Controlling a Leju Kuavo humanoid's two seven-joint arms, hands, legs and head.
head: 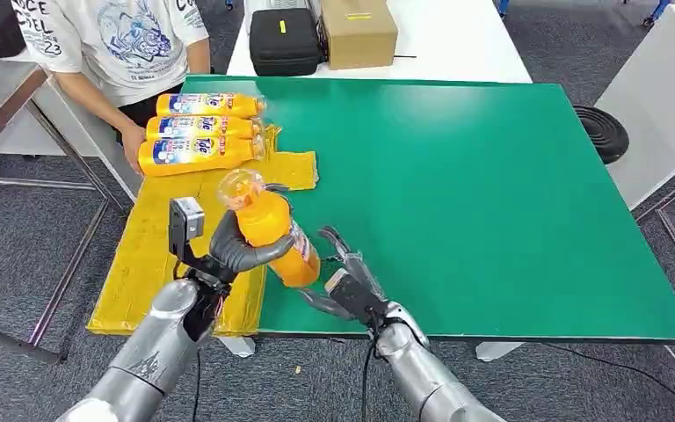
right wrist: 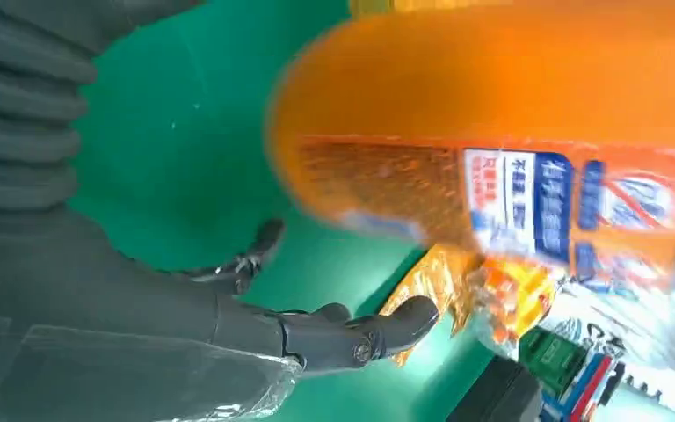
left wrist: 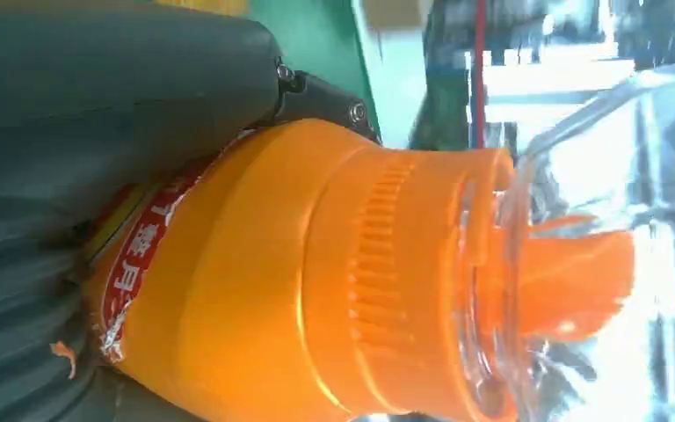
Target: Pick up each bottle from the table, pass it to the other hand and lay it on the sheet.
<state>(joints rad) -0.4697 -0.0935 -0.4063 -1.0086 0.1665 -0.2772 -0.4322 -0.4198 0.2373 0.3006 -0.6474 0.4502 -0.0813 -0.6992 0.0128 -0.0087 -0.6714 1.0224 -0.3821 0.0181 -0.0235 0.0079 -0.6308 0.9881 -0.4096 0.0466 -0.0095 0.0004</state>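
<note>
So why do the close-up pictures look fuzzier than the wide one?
Head view is sharp and evenly lit. In the left wrist view, the clear cap on the bottle glares white. In the right wrist view, the bottle is smeared, while the right hand looks crisp.

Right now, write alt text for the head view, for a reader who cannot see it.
The robot's left hand grips an orange plastic bottle with a clear cap above the green table's near edge, while its right hand hangs open beside it. Three matching bottles lie on a yellow sheet, where a seated person's hand rests.

A green table (head: 492, 193) carries a yellow sheet (head: 154, 255) bearing three bottles (head: 198, 128).
</note>
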